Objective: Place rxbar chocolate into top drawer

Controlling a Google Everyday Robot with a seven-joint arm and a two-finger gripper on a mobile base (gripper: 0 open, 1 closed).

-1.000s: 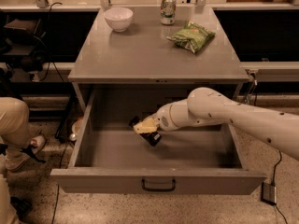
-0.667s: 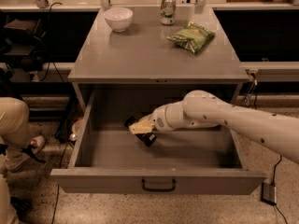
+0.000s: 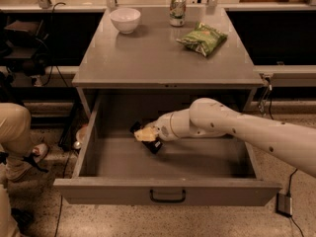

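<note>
The top drawer (image 3: 168, 190) is pulled wide open under the grey table. My gripper (image 3: 145, 134) is inside it, toward the back left, low over the drawer floor. It is opening around the rxbar chocolate (image 3: 154, 146), a small dark bar whose ends stick out above-left and below-right of the pale fingers (image 3: 142, 135). The bar's lower end is close to the drawer floor; I cannot tell whether it touches. My white arm reaches in from the right over the drawer's right side.
On the table top (image 3: 148, 58) stand a white bowl (image 3: 125, 19), a soda can (image 3: 177, 9) and a green chip bag (image 3: 203, 38). A person's leg and shoe (image 3: 19, 142) are at the left of the drawer. Cables and a plug lie on the floor at the right.
My gripper with the bar has moved a little to the left inside the drawer. Nothing on the table moved.
</note>
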